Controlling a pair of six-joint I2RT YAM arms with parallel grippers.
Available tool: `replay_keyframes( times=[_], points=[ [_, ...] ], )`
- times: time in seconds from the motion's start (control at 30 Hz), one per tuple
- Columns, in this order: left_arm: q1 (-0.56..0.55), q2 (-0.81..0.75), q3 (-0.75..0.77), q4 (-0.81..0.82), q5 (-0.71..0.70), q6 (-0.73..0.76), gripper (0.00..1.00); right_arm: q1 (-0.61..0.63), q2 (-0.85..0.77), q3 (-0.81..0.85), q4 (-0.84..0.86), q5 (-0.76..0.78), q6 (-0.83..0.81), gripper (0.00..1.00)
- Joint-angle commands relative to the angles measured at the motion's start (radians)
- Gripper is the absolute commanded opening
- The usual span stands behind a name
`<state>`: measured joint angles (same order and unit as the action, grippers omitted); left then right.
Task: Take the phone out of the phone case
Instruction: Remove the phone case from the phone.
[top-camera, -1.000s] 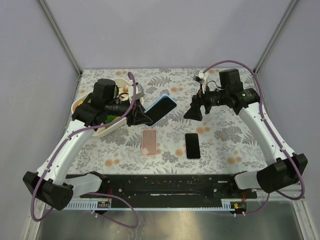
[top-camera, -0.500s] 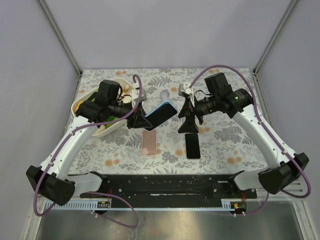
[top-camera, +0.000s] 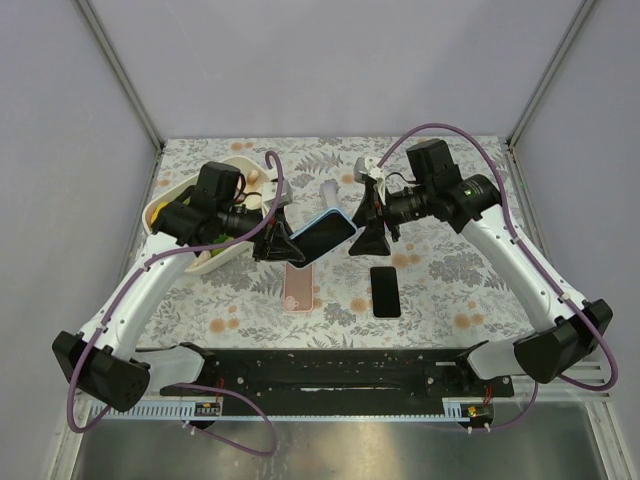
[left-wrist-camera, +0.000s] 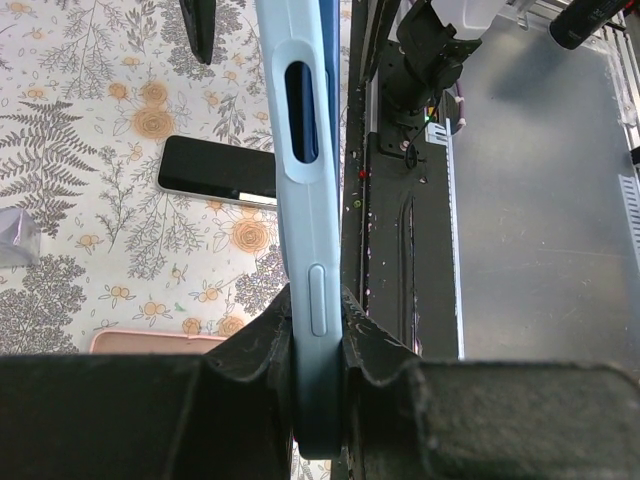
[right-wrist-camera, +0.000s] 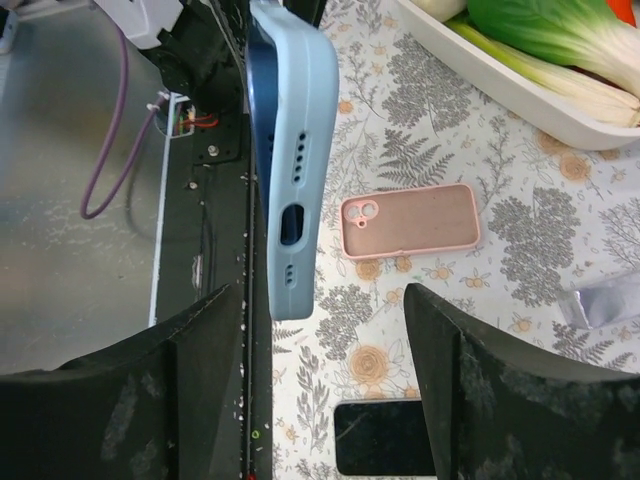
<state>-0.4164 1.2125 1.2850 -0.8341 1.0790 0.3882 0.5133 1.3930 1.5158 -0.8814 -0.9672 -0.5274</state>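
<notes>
- Above the middle of the flower-patterned worktop (top-camera: 450, 290), a light-blue phone case (right-wrist-camera: 295, 150) is held in the air, clear of the surface and tilted, its free end pointing toward the right arm.
- The phone (top-camera: 320, 240) sits inside that case; its dark face shows from above, and a dark blue edge runs along one side of the case in both wrist views.
- The left tool (left-wrist-camera: 318, 330) is pressed together on the case, pinching it across its thickness at the end nearest the left arm, close to a side button.
- The right tool (right-wrist-camera: 320, 295) is spread wide, one finger on each side of the case's free end, the one with the port holes.
- A gap shows between each finger and the case, so neither pad touches it.
- Whether that end already lies between the fingers or just ahead of them I cannot tell.
- Below the raised case, a pink case (top-camera: 298, 284) lies flat on the worktop with its open, hollow side up.
- Just to its right, apart from it, lies a bare black handset (top-camera: 385, 291) — flat, dark face up.
- At the far left stands a white tray (top-camera: 160, 208) holding leafy greens (right-wrist-camera: 560, 40) — well apart from the two flat items.
- Both arms reach in from the near edge and meet at the raised case.
</notes>
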Motion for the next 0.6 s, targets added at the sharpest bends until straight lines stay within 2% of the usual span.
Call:
replay_keyframes(
  times=[0.0, 0.27, 0.43, 0.57],
  points=[
    [0.004, -0.041, 0.007, 0.052, 0.082, 0.028, 0.0, 0.007, 0.015, 0.032, 0.064, -0.085, 0.052, 0.73],
    [0.004, -0.048, -0.009, 0.076, 0.091, 0.015, 0.0, 0.007, 0.024, 0.02, 0.084, -0.113, 0.076, 0.61],
    [0.004, -0.054, -0.027, 0.111, 0.101, -0.021, 0.0, 0.007, 0.023, 0.001, 0.101, -0.13, 0.078, 0.47],
    [0.005, -0.067, -0.049, 0.187, 0.113, -0.095, 0.0, 0.007, 0.017, -0.014, 0.099, -0.143, 0.069, 0.44]
  ],
)
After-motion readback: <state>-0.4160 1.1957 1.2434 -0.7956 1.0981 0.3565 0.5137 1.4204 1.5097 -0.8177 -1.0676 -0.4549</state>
